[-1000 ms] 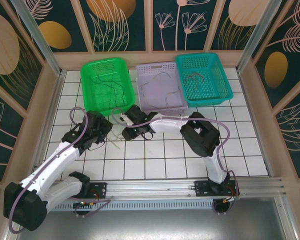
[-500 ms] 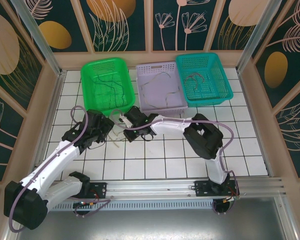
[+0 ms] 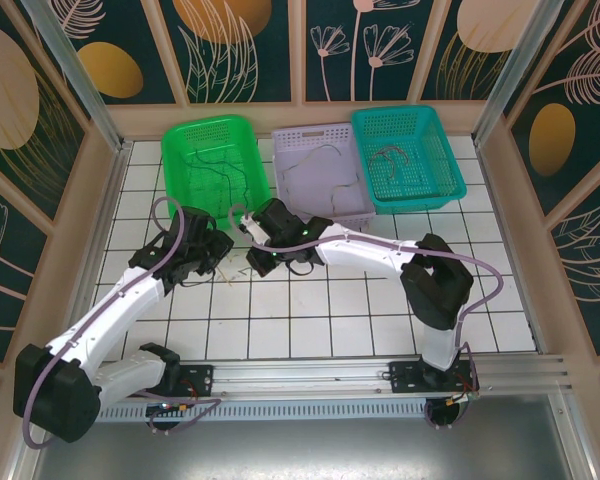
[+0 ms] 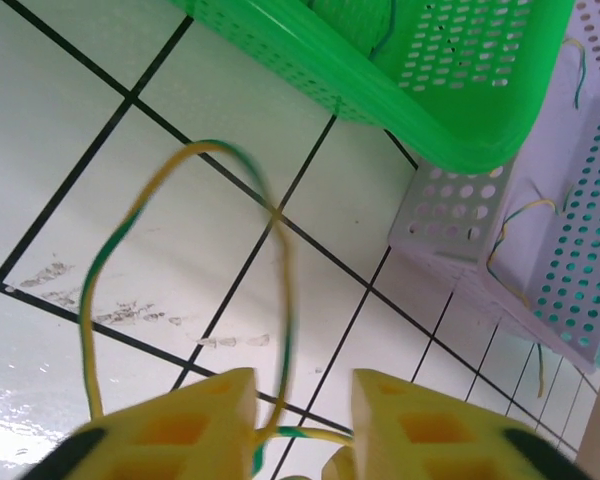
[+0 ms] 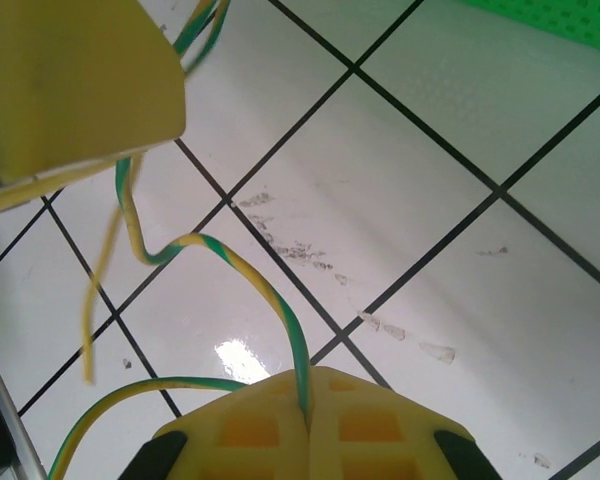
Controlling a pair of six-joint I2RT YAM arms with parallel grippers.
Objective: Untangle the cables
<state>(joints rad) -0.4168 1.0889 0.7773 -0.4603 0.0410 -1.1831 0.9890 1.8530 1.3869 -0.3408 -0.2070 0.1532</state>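
A thin green-and-yellow striped cable (image 5: 242,272) rises from my right gripper (image 5: 308,398), which is shut on it, and curves up to the left gripper's yellow finger (image 5: 70,80). In the left wrist view the same cable (image 4: 108,250) forms a tall loop over the white tiles and crosses the gap of my left gripper (image 4: 302,400), whose fingers stand apart. From above, the left gripper (image 3: 216,250) and right gripper (image 3: 259,257) sit close together just in front of the baskets, with the cable (image 3: 236,272) between them.
Three baskets line the back: green basket (image 3: 212,124), lilac basket (image 3: 320,131) and teal basket (image 3: 395,112), each holding thin wires. The green basket (image 4: 420,120) and lilac basket (image 4: 460,230) loom close ahead of the left gripper. Open tiles lie toward the near edge.
Both grippers have shifted slightly toward the baskets. The right arm's elbow has swung right and toward the near edge, stretching the arm out. The cable has lifted off the tile.
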